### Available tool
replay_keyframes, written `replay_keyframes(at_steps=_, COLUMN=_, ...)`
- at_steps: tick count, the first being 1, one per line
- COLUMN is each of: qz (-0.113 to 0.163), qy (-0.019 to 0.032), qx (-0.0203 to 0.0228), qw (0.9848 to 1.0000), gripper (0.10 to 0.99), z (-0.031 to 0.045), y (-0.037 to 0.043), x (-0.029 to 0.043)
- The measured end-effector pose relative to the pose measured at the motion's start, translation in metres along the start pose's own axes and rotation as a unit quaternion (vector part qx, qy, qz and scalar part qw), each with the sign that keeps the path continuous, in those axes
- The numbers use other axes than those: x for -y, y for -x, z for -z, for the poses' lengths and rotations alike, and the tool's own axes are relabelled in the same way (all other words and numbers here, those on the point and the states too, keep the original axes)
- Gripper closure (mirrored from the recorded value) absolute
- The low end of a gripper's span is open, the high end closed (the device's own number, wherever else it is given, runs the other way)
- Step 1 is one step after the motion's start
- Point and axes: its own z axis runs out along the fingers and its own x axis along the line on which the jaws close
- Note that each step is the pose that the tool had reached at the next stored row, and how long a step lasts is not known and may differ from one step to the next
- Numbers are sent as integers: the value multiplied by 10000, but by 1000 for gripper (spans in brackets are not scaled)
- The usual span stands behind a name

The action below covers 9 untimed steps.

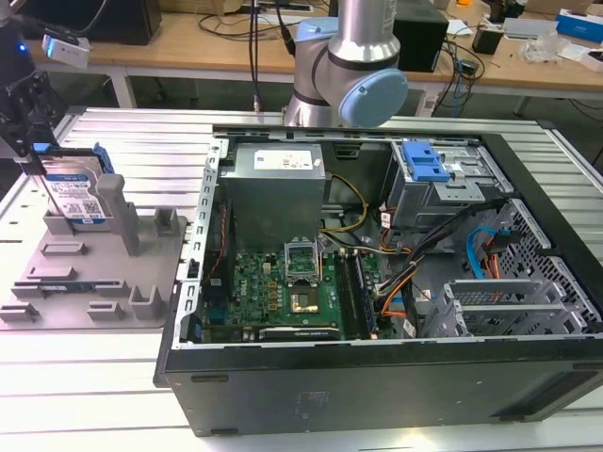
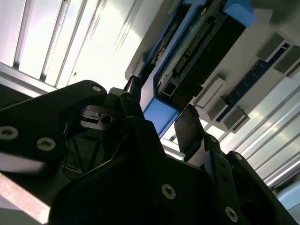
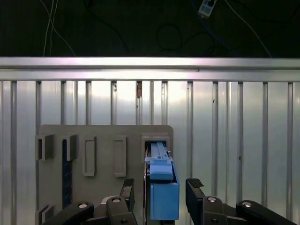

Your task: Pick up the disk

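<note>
The gripper is seen open, its 2 fingers set either side of the disk, which stands upright in the grey tray. It is not yet gripped or lifted.

1. my arm rises upright at the back of the exterior view, its blue-capped joint turned toward the camera.
2. my gripper hangs at the exterior view's far left, pointing downward.
3. in both wrist views its black fingers stand apart, jaws spread.
</note>
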Motion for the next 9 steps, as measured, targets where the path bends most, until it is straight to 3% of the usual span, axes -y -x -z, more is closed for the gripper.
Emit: replay_keyframes(at_steps=9, qz=0, qy=0, qx=0, qw=10000, gripper=529, z=-55, y=1, x=1)
